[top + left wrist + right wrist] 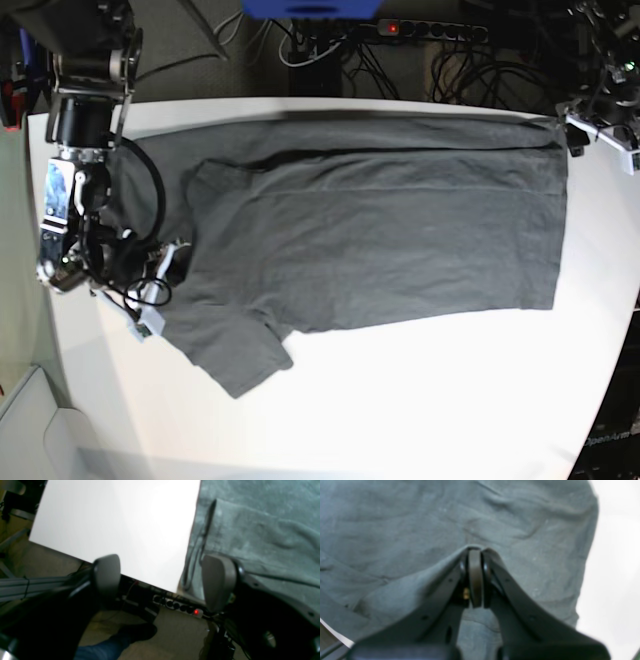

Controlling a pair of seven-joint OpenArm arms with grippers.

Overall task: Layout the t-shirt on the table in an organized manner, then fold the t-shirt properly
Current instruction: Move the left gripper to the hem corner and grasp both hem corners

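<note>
**Pinching one edge, hovering at the other**

Lying spread across the table, the shirt is laid sideways in the base view, its hem toward that view's right and one sleeve pointing down near the lower left. A fold line runs along its far side.

The right gripper has its jaws pressed together, with a ridge of grey cloth pulled up against the fingertips on one side; the pads meet flat, and cloth drapes off the left finger in the wrist view. In the base view this gripper sits at the shirt's left edge, by the shoulder.

The left gripper has its jaws wide apart. Nothing lies between the pads; one pad hangs over bare table near its edge, the other over the shirt's border. Whether that pad touches the cloth is unclear. Below the table edge a power strip with a red light shows.
</note>
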